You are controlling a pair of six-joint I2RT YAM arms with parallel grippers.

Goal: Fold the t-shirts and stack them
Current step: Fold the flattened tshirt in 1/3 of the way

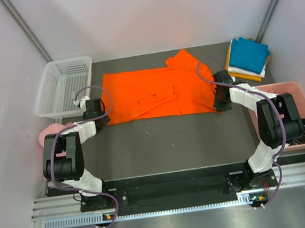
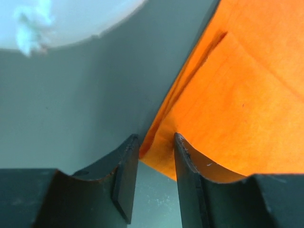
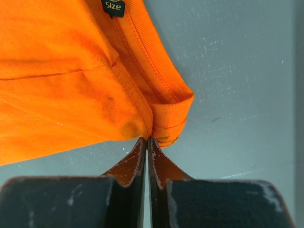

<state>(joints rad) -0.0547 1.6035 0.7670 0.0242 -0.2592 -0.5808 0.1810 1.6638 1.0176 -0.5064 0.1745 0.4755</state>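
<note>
The bright orange t-shirt [image 1: 155, 91] lies spread flat across the middle of the table, with one sleeve pointing to the far side. My left gripper [image 1: 98, 121] is at its near left corner. In the left wrist view its jaws [image 2: 156, 137] stand apart, and the corner of the shirt [image 2: 237, 95] lies between the tips without being pinched. My right gripper [image 1: 219, 107] is at the near right corner. Its jaws [image 3: 148, 138] are shut on the bunched hem of the shirt [image 3: 61, 71]. Folded teal, white and amber t-shirts [image 1: 249, 56] are stacked at the far right.
A white mesh basket [image 1: 62, 86] stands at the far left. A pale pink cap [image 1: 51, 133] lies beside the left arm. A pink bin [image 1: 287, 88] holding dark items sits along the right edge, close to the right arm.
</note>
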